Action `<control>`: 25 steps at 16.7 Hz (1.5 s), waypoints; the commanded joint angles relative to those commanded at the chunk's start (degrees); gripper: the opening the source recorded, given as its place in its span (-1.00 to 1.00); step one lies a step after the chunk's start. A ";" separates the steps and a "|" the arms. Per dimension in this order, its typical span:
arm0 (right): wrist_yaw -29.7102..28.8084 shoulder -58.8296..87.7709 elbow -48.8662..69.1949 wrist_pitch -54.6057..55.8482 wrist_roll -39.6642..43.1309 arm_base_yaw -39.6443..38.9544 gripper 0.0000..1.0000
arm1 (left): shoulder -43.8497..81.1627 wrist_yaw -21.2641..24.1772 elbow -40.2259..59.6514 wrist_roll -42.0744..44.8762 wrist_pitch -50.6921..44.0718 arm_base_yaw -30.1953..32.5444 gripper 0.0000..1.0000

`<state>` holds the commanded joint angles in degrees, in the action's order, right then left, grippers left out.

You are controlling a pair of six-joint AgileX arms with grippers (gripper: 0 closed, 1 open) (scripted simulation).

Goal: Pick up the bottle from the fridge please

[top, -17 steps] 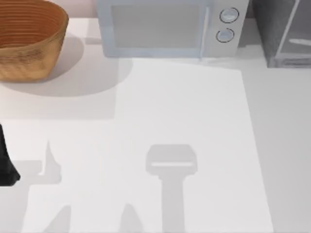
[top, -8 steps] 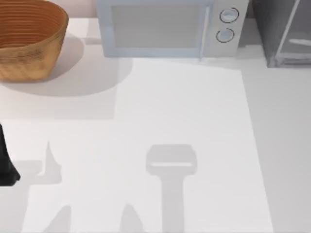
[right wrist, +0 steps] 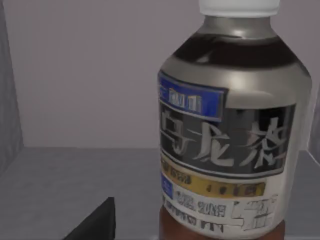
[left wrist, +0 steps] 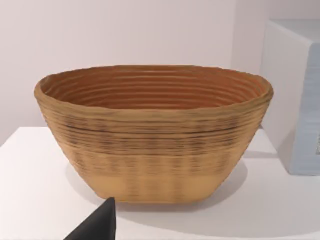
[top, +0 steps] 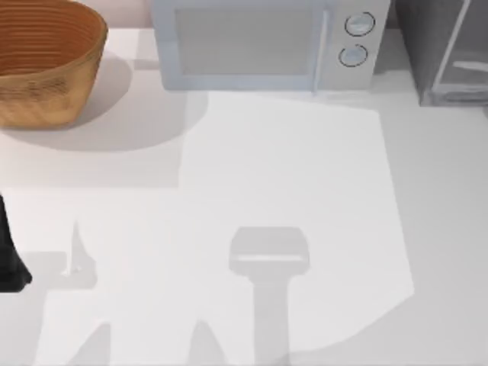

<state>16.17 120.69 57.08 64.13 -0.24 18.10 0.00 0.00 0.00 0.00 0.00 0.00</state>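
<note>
My right gripper's fingertip sat close before the labelled bottle inside the fridge at two o'clock; grip state unclear; left arm parked at nine

Woven brown basket stands at counter far left corner. Light blue-grey microwave with 2 round knobs sits just right of it, door shut.

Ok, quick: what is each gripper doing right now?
Left gripper: cannot be told, facing the brown woven basket.
Right gripper: cannot be told, close to the dark labelled bottle.
</note>
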 joint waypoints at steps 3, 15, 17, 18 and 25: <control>-0.71 0.55 1.71 -1.54 0.04 -0.69 1.00 | 0.00 0.00 0.00 0.00 0.00 0.00 1.00; -2.62 8.99 17.32 -8.53 0.12 -2.48 1.00 | 0.00 0.00 0.00 0.00 0.00 0.00 1.00; -2.86 9.58 18.49 -9.34 0.13 -2.71 1.00 | 0.00 0.00 0.00 0.00 0.00 0.00 1.00; -2.86 9.58 18.49 -9.34 0.13 -2.71 1.00 | 0.00 0.00 0.00 0.00 0.00 0.00 1.00; -2.86 9.58 18.49 -9.34 0.13 -2.71 0.25 | 0.00 0.00 0.00 0.00 0.00 0.00 1.00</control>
<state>13.31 130.27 75.56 54.79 -0.11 15.38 0.00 0.00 0.00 0.00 0.00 0.00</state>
